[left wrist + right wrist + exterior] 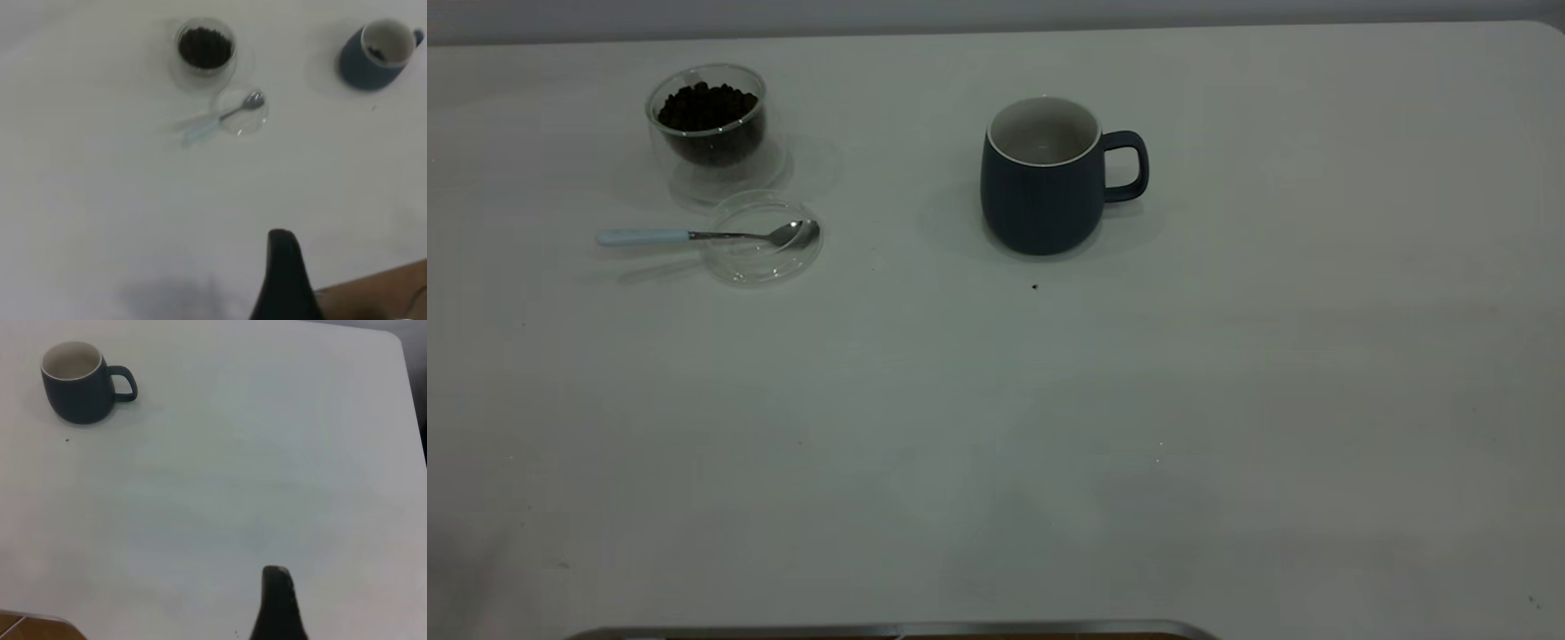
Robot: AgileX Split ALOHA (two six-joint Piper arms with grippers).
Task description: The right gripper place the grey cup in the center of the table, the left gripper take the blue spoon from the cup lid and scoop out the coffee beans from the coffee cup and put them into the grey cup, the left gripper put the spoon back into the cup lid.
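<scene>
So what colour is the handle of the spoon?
Pale light blue. The blue spoon has a silver metal bowl resting in the cup lid. It shows best in the exterior view.

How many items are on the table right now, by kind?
Mugs: 1, the grey cup
Glass tumblers: 1, the coffee cup, holding coffee beans
Lids: 1, the cup lid
Spoons: 1, the blue spoon, bowl on the lid
Total: 4
</scene>
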